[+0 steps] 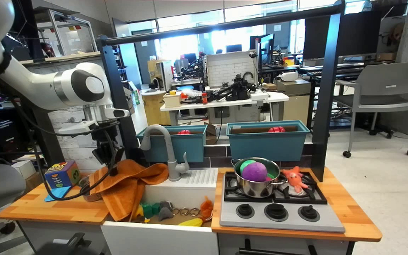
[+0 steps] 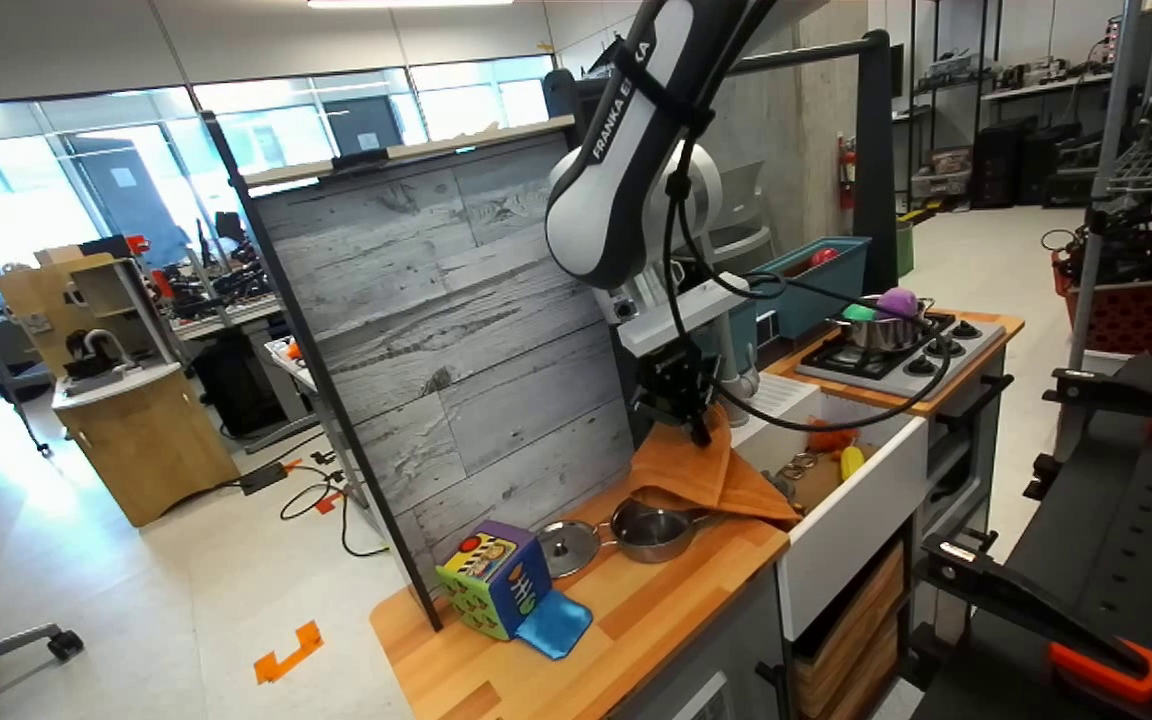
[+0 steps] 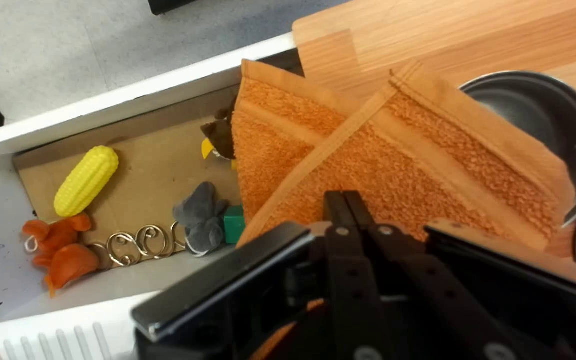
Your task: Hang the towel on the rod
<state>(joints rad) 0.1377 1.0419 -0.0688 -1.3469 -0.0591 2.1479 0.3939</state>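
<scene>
The orange towel lies bunched at the left of the sink, one end hanging over the sink's front-left edge. In an exterior view it rises to a peak beside my gripper and partly covers a small metal pot. In the wrist view the towel spreads out beyond my gripper, its fingers pressed together. The towel stands raised around the fingertips, so they look shut on it; the pinched part is hidden. The black rod spans the top of the frame, well above my gripper.
A grey faucet stands right of the towel. The sink holds toys, including yellow corn. A frame post and a grey wood-pattern panel are close to the arm. A colourful cube and a stove pot stand on the counter.
</scene>
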